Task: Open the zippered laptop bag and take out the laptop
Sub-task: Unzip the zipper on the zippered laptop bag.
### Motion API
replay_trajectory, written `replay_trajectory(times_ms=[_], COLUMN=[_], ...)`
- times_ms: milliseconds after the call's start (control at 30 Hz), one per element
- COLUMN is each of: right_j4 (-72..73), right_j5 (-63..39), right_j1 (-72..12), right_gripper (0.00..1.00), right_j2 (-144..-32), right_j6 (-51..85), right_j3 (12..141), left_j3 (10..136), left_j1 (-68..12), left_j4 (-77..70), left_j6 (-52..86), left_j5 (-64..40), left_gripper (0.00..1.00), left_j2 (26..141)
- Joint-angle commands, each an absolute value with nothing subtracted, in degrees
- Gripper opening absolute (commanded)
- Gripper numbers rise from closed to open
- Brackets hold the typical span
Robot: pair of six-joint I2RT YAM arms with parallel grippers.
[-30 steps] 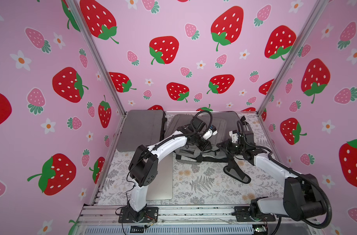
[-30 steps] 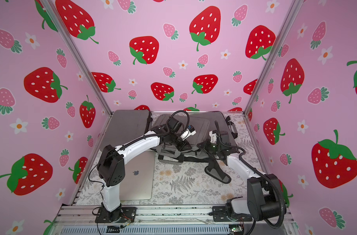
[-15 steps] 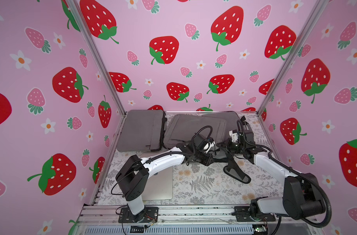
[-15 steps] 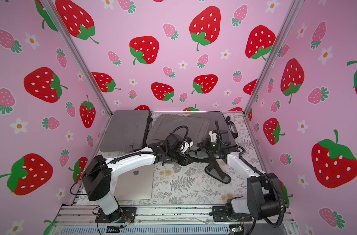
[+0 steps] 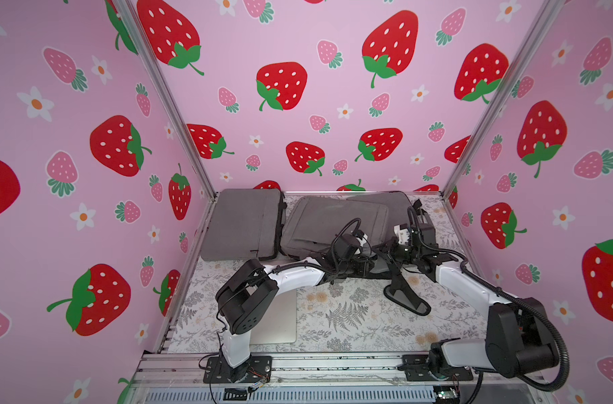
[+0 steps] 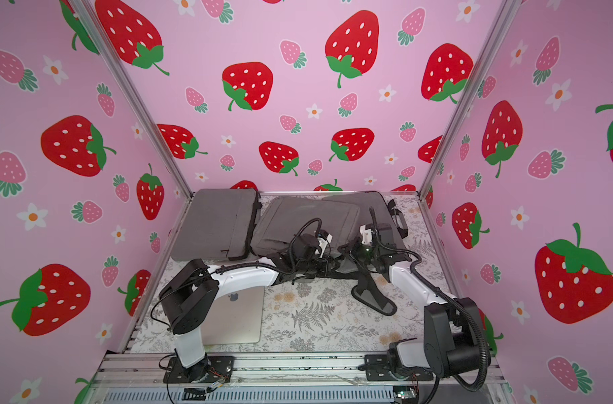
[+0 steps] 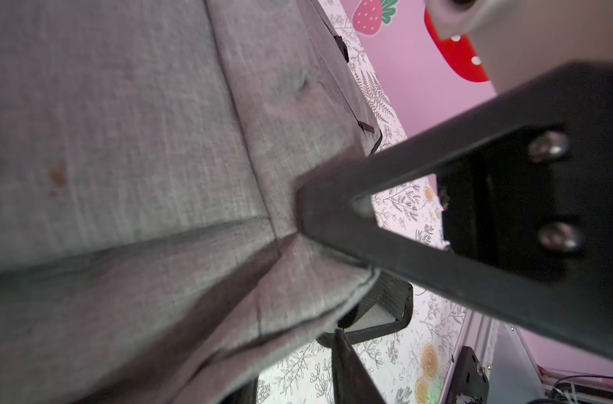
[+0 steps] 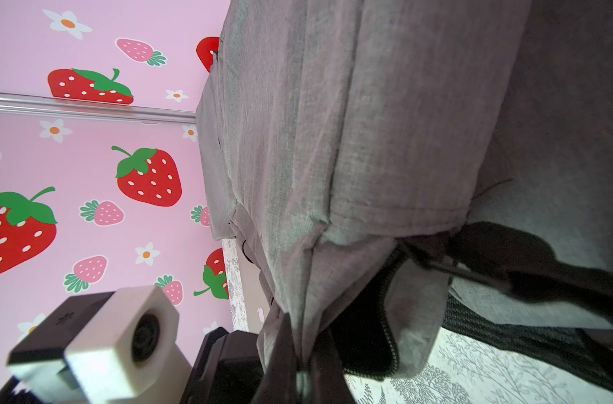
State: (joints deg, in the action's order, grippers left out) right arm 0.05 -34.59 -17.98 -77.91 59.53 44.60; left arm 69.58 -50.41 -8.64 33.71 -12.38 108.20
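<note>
Right wrist view: right hand pinches laptop bag fabric.

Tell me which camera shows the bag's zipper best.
Right wrist: the zipper teeth curve close-up around the bag's corner. Both top views have the arms covering it; left wrist shows fabric and seams, no teeth.

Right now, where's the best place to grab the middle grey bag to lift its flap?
Probably the top lip at the near edge of the middle grey bag, coming low from the front: the zipper there already gapes, giving a free lip of fabric.
</note>
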Motion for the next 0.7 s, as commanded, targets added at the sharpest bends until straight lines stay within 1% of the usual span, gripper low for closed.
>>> replay_trajectory(times_ms=[0, 100, 167, 200, 333, 433, 533, 667], right_j4=[5.03, 6.81, 6.77, 6.68, 6.68, 6.43, 6.02, 5.2], right_j5=[-36.36, -36.64, -36.52, -36.6, -36.46, -36.4, -36.08, -34.63], right_j1=[-17.93, -17.89, -17.93, -17.93, -17.76, -17.5, -17.07, -15.51], right_gripper=[0.0, 0.0, 0.0, 0.0, 0.0, 0.0, 0.0, 0.0], right_j2=[-75.77, -75.7, -75.55, -75.51, -75.5, -75.43, -75.39, -74.73], right_j6=[61.78, 63.17, 63.19, 63.19, 62.95, 62.58, 62.13, 61.46], right_j3=[44.24, 43.34, 43.11, 42.98, 42.3, 41.92, 41.92, 41.51], left_j3=[72.29, 73.55, 73.18, 73.13, 73.12, 72.56, 71.39, 69.29], left_j1=[-50.52, -50.48, -50.34, -50.08, -49.67, -49.67, -49.75, -50.62], left_j4=[-12.3, -11.69, -12.55, -12.9, -13.99, -13.97, -13.32, -7.48], left_j6=[35.25, 34.88, 35.15, 35.24, 34.75, 34.54, 33.88, 30.39], left_j5=[-11.25, -10.43, -9.2, -8.84, -8.66, -9.01, -9.55, -8.77], left_gripper=[0.36, 0.34, 0.31, 0.28, 0.1, 0.01, 0.0, 0.0], left_j2=[110.0, 111.46, 111.81, 111.83, 111.47, 111.03, 109.62, 105.97])
